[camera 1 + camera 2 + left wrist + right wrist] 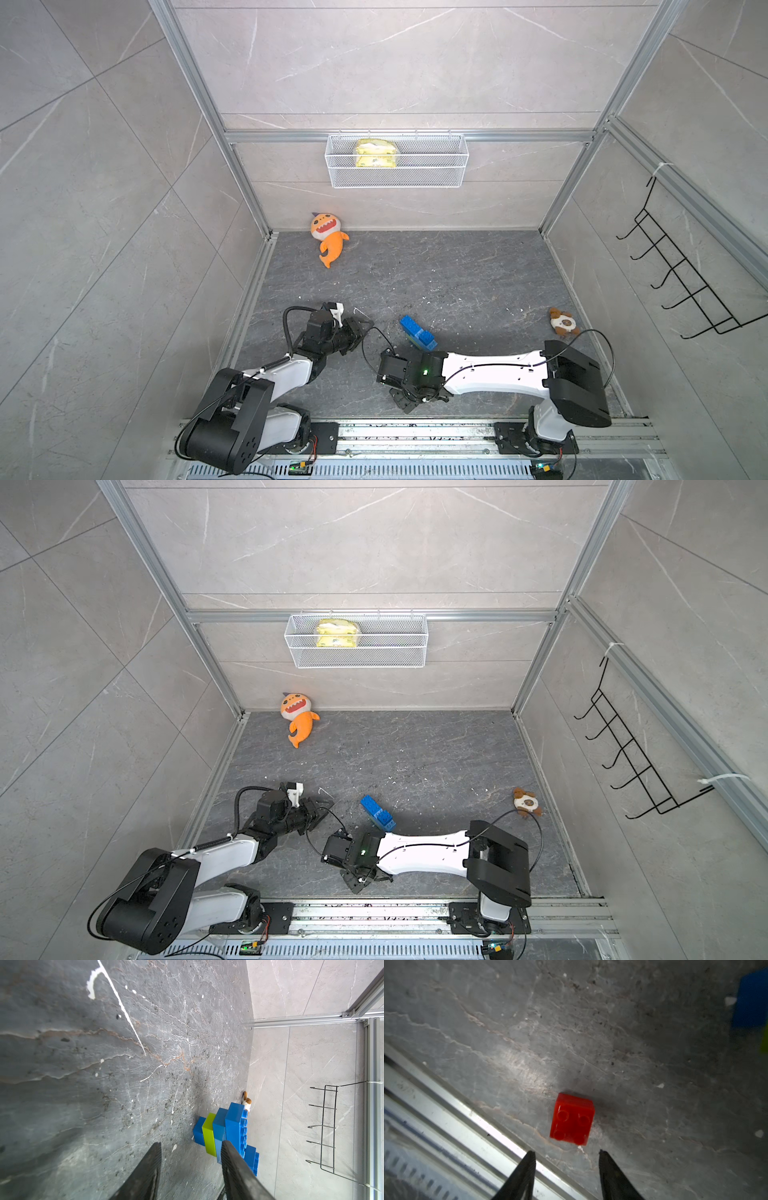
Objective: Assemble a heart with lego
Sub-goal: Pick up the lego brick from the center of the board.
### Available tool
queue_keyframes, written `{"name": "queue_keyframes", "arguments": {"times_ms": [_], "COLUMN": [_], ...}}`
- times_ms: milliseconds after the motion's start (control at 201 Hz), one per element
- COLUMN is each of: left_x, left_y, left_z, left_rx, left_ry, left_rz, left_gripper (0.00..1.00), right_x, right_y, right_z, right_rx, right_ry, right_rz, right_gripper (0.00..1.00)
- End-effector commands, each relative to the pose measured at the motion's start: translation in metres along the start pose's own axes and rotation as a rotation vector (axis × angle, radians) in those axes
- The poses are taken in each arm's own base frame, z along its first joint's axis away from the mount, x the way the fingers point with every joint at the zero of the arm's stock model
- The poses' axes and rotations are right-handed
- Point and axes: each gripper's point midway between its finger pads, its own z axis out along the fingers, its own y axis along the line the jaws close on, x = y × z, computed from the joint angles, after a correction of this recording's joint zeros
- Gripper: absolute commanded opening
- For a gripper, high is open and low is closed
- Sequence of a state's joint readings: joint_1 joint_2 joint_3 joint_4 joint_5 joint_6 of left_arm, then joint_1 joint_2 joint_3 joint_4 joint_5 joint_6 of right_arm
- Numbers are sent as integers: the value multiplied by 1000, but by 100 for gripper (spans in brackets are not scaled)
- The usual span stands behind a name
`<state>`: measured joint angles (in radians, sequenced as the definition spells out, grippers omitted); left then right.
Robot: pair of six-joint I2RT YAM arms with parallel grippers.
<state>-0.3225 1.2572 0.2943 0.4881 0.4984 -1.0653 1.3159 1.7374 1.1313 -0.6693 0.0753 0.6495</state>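
The heart [417, 332] [378, 812] is a stepped cluster of joined blue lego lying on the dark floor between the two arms. In the left wrist view the heart [232, 1126] shows a lime-green brick [209, 1134] between blue ones. My left gripper [190, 1144] [359, 326] is open and empty, short of the cluster to its right. A small red square brick [572, 1119] lies alone, studs up, near the front rail. My right gripper [565, 1152] hangs open above it, the brick just beyond the fingertips. The right wrist [415, 370] hides the red brick in both top views.
An orange plush fish [328, 237] lies at the back left and a small brown plush [563, 322] by the right wall. A white wire basket [397, 160] hangs on the back wall, a black hook rack [681, 266] on the right wall. An aluminium rail [467, 1126] borders the front.
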Motion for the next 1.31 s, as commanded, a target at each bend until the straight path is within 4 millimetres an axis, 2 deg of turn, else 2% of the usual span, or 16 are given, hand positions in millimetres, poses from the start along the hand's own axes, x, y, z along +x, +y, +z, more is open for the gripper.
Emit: {"name": "queue_keyframes", "arguments": {"times_ms": [0,125,339,553,817,1126,1300], "left_x": [-3,-1,-2,-1,2,1,3], "left_y": [-3,-2,-4,-3,0,0,0], "left_z": [-5,-6,-6,-5,-5,-6,-4], "left_rx": [-2,-6,-1,-1,-4,-3,-1], "left_ry": [-21,-15,-12,-8,-3,-8,5], "left_rz": [37,42,47,46,45,45,42], "left_gripper": [50,50,50,50,50,50,50], "right_x": [-5,-7,-9,-12,-16,-16,-26], "right_y": [3,10,3,3,4,3,2], "right_z": [12,17,25,25,26,23,9], "right_rx": [0,-22,42,53,55,60,44], "right_ry": [-11,-8,8,8,4,8,-20], "right_rz": [92,87,64,53,54,43,25], "right_gripper": [53,53,51,47,47,29,24]}}
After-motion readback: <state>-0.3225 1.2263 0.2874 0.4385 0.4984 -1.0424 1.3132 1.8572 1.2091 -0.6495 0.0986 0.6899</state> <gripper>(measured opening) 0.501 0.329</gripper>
